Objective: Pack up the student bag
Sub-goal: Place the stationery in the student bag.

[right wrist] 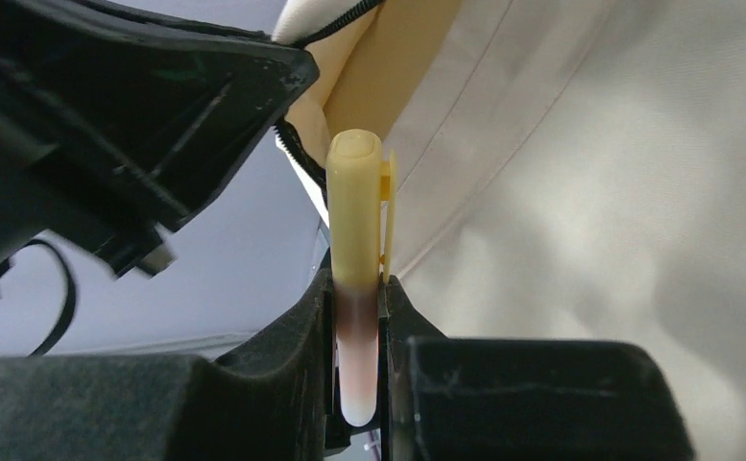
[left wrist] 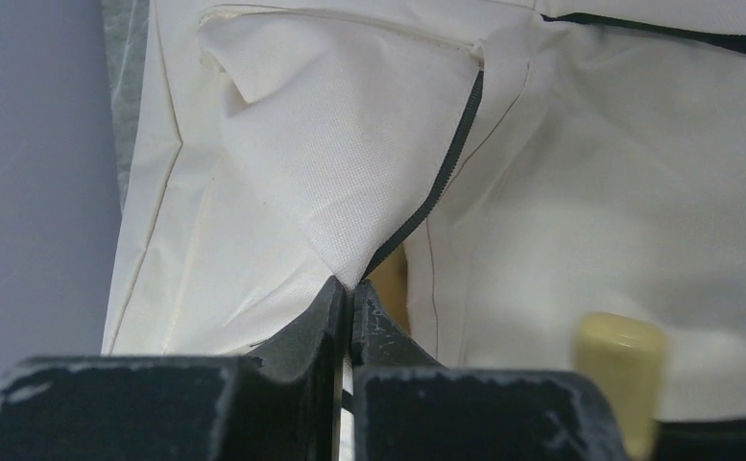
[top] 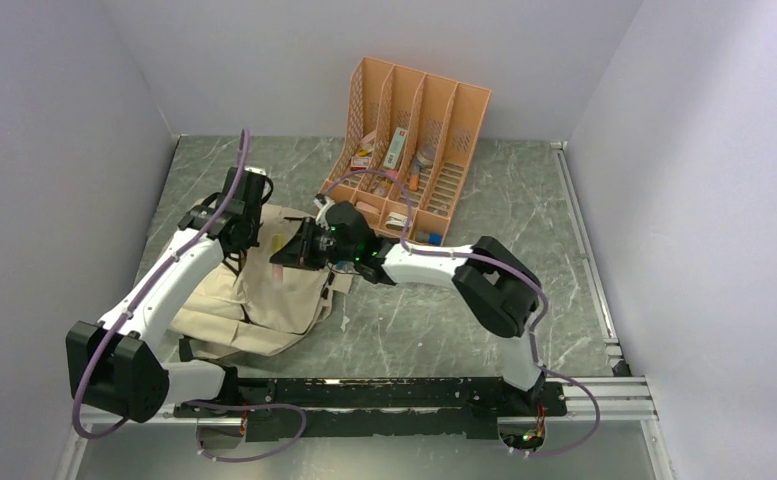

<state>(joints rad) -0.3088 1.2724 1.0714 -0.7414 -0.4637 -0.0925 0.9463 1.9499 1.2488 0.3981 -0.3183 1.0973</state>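
Claws both grip: the left claw (left wrist: 349, 293) pinches the zipper edge of the student bag (top: 254, 300), which lies crumpled on the desk's (top: 524, 230) left side. The right claw (right wrist: 357, 288) clamps what seems a yellow-capped pen (right wrist: 354, 202), just beside the bag's lifted edge.

We're looking down into a robot lab's test cell, no mistaking it. Plain pale walls (top: 54, 120) box the scene in at left, back and right. A grey marble-look tabletop (top: 414, 330) fills the middle, and a metal rail (top: 586, 250) runs down its right edge. Along the bottom of the frame, a left arm (top: 164, 282) and a right arm (top: 426, 262) are bolted to a black bar (top: 384, 392), with purple cable (top: 244, 155) looping off them.
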